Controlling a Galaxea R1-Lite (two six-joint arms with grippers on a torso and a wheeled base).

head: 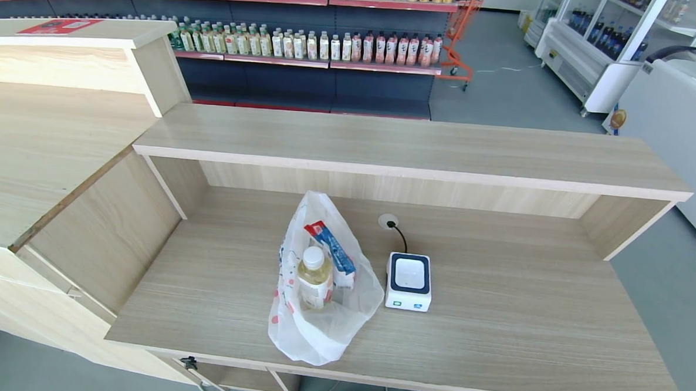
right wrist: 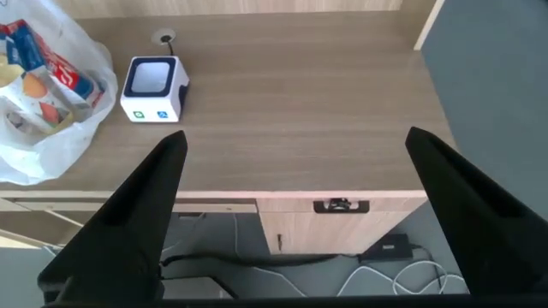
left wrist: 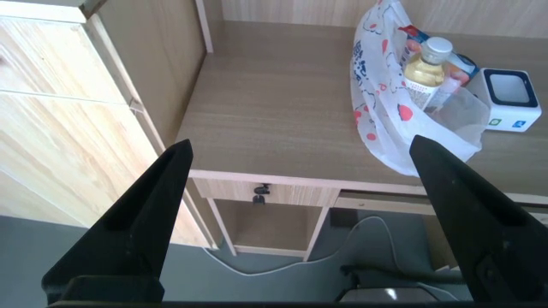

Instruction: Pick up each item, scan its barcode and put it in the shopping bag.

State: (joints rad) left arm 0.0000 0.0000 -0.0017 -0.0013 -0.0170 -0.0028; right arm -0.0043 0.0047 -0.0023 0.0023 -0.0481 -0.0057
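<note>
**Item 1. Shopping bag** (head: 312, 342): thin white plastic with red print. It stands on the tabletop (head: 525, 309), mouth open upward, just beside the scanner.

**Item 2. Drink bottle** (head: 314, 279): pale liquid, white cap. It sits upright inside the bag and touches the packet.

**Item 3. Snack packet** (head: 335, 251): blue and red. It is inside the bag, tilted behind the bottle.

**Item 4. Barcode scanner** (head: 409, 280): white box with a dark-framed window facing up. Its cable (head: 401, 236) runs to a grommet behind it.

**Item 5. Left claw** (left wrist: 300, 147): fingers spread wide and holding nothing. It hangs off the tabletop's near edge on the bag's side.

**Item 6. Right claw** (right wrist: 295, 139): also spread wide and holding nothing. It hangs off the near edge on the scanner's side.

**Condition note.** We judge both goods bagged and the task at or near its end.

**Handling note.**
- We would keep both claws spread and well apart from the bag. Its film is slack, and a brush against it could tip the bottle.
- If another item comes, we would carry it label-down over the scanner window.
- We would then lower it through the bag's open mouth from above, on the side away from the bottle.
</note>
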